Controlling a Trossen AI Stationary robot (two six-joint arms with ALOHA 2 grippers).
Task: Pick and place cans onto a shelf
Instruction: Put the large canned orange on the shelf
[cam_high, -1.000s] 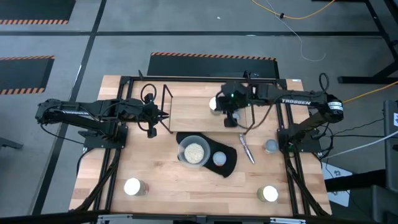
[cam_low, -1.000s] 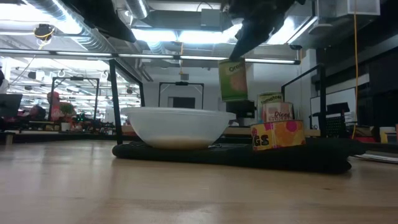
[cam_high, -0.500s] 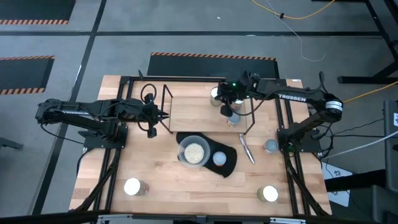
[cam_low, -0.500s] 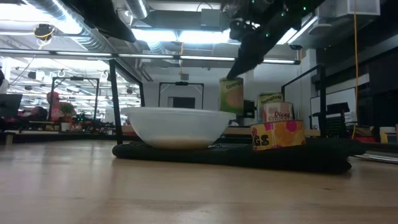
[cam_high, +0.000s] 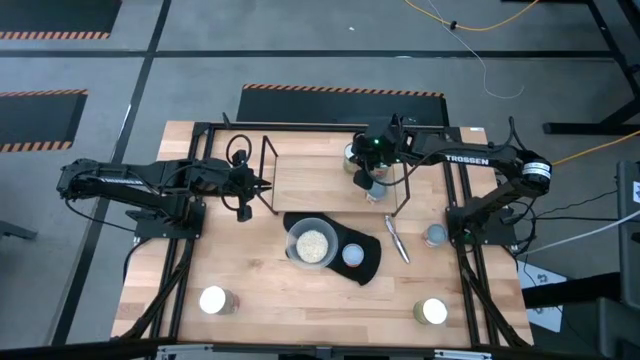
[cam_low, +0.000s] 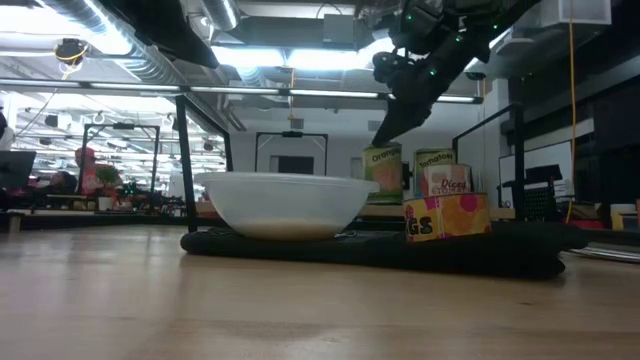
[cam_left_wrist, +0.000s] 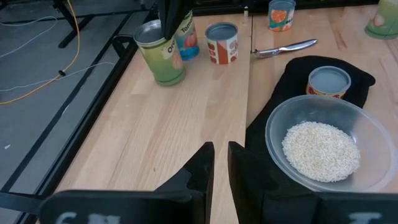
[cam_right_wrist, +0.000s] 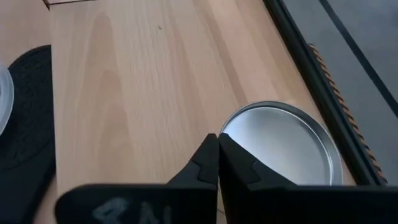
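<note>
The shelf (cam_high: 268, 172) is a black rod frame on the far half of the table. My right gripper (cam_high: 357, 165) is shut on a green-labelled can (cam_left_wrist: 160, 55) inside the shelf's right end. A tomato can (cam_left_wrist: 188, 38) stands just to the right of it and a red-and-white can (cam_left_wrist: 222, 42) beside it. In the low view the green can (cam_low: 383, 170) is level with the tomato can (cam_low: 434, 160). My left gripper (cam_high: 265, 187) waits by the shelf's left end, with a narrow gap between its fingers (cam_left_wrist: 205, 165) and nothing in it. My right gripper pinches the green can's top rim (cam_right_wrist: 229, 129) between its two fingers, on the side of the silver lid (cam_right_wrist: 283, 146) toward the table's near edge. The fingers (cam_left_wrist: 169, 18) slant down from the table's right. The can is about upright, its base down at the wood.
A clear bowl of pale grains (cam_high: 312, 244) and a can (cam_high: 353, 255) sit on a black mat (cam_high: 372, 262) at mid-table, with a silver utensil (cam_high: 397, 238) beside it. Loose cans stand at the right (cam_high: 435, 235), near left (cam_high: 213, 300) and near right (cam_high: 432, 312).
My right gripper has come down and toward the table's far edge with the green can, rolling its wrist a little. The can has sunk from well above the bowl's rim to stand level with the tomato can. My left arm has kept still.
</note>
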